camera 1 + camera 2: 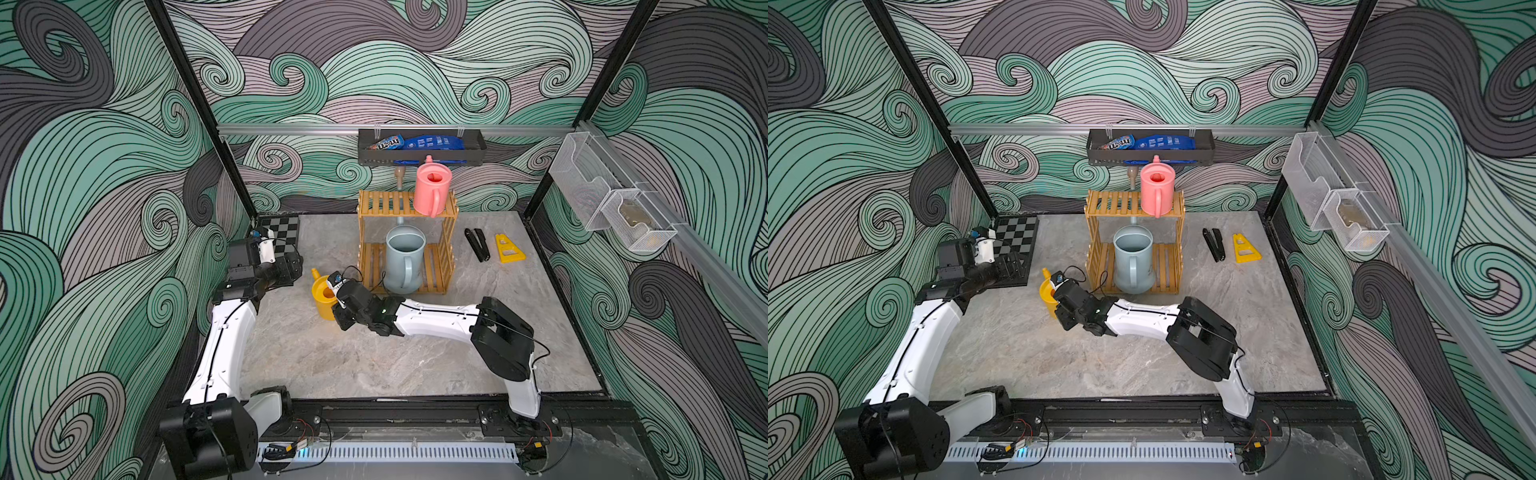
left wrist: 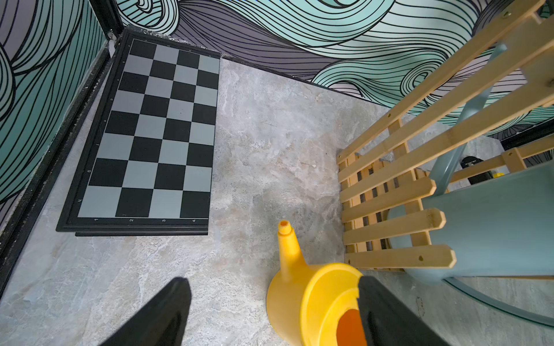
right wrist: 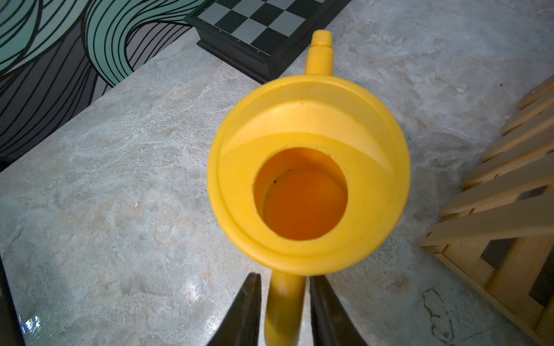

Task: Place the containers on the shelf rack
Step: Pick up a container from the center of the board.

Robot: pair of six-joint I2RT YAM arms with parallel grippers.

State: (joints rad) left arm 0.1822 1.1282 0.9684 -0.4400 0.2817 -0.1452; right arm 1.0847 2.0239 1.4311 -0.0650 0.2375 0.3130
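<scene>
Yellow watering can [image 3: 308, 191], upright, bare inside.

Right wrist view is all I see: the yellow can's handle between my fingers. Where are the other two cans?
Observer: The pink can stands on the top shelf of the rack.
Operator: And the blue one?
Observer: The blue can stands on the bottom shelf, handle toward the arms.
Operator: What's the left gripper doing?
Observer: The left gripper hangs open and empty near the chessboard.
</scene>
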